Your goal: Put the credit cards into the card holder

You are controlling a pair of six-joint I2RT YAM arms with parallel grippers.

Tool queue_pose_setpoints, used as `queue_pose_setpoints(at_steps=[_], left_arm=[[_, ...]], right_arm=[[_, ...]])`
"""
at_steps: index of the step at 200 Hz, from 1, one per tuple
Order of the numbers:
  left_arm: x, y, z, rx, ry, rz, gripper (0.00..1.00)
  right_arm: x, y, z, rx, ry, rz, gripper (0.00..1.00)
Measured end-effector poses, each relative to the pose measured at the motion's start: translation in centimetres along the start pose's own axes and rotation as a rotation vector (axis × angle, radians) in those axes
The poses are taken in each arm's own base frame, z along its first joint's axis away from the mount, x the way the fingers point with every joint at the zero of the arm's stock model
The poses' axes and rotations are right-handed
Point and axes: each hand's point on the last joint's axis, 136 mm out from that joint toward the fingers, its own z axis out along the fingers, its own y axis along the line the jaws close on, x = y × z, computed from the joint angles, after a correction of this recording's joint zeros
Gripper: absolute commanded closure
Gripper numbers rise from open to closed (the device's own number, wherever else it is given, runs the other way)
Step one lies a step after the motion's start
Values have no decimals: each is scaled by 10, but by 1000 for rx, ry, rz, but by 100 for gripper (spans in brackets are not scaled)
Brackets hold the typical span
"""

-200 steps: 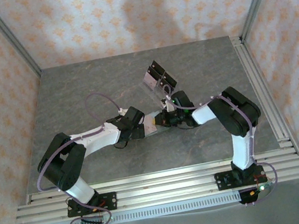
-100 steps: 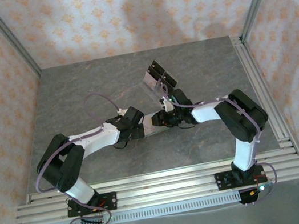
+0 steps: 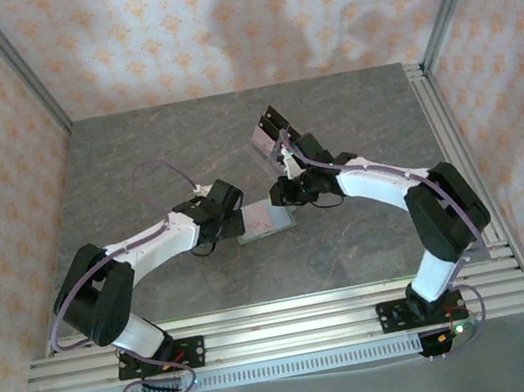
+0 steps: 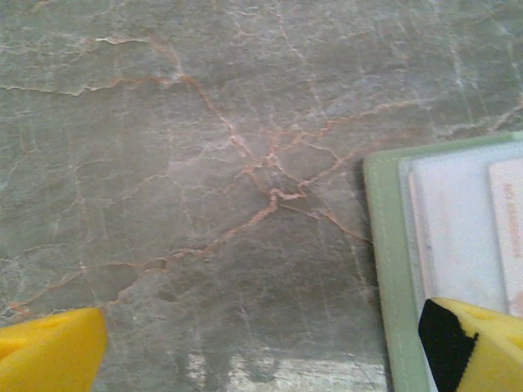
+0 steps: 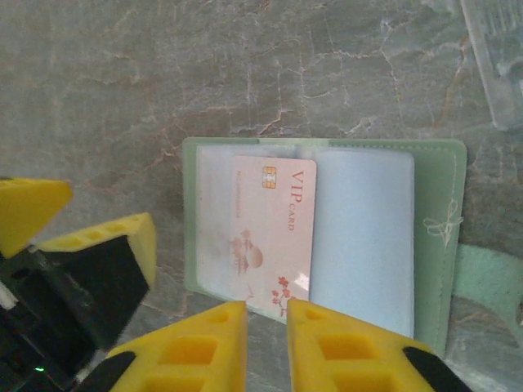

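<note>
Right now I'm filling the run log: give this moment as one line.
card holder: open flat on table | credit card: lying in it | right fingers: nearly shut, raised above card holder | left fingers: open

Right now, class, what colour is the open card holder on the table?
Sage green, clearest in the right wrist view: the card holder.

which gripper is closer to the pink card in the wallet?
Right. The right gripper has its fingertips raised above the wallet, jaws almost shut. The left gripper is open at the wallet's edge, beside the card.
</note>
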Motion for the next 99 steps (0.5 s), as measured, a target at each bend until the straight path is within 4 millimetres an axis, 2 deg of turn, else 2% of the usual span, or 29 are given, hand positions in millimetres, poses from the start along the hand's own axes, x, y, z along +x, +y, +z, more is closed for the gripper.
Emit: queue_pose_setpoints(at_steps=[16, 62, 99], left_arm=[[-2, 5, 2, -14, 0, -10, 0], [-2, 16, 8, -47, 9, -26, 0], [13, 26, 18, -88, 54, -12, 0]], right_arm=[[2, -2, 8, 41, 32, -23, 93], [18, -14, 33, 139, 133, -42, 96], [23, -22, 46, 182, 168, -57, 97]])
